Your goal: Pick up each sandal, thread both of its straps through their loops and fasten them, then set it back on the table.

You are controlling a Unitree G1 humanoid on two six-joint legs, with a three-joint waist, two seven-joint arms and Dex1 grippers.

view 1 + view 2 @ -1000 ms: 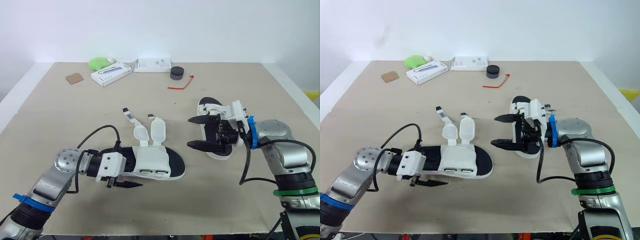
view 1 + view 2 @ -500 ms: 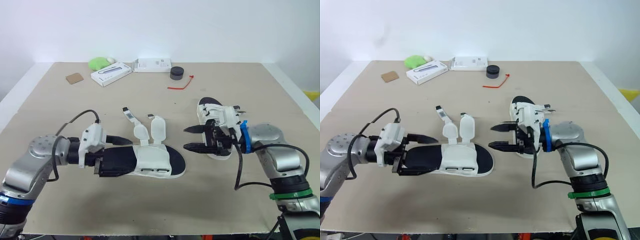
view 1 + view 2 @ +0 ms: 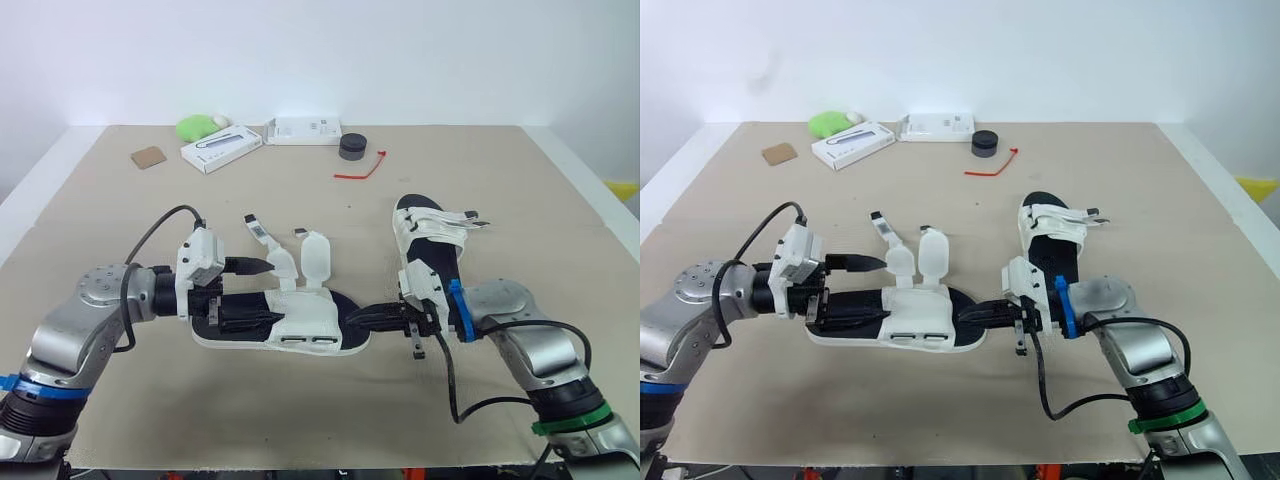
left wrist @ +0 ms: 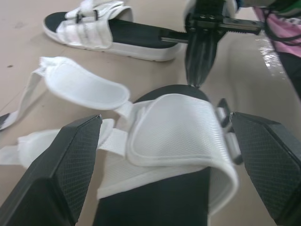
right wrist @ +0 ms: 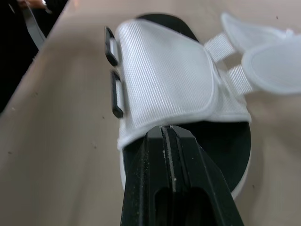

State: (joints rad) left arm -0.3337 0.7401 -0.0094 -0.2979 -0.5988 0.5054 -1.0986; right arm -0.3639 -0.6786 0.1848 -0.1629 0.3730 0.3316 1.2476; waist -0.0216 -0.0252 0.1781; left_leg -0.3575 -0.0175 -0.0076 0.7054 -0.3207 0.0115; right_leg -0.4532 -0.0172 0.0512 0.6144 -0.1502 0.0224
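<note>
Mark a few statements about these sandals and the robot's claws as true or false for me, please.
1. The near sandal has its straps lying loose, unthreaded. True.
2. The left gripper is shut. False: its fingers stand wide apart, either side of that sandal.
3. The right gripper has its fingers together at that sandal's toe end. True.
4. A gripper holds the far sandal. False: it lies on the table with no gripper on it.
</note>
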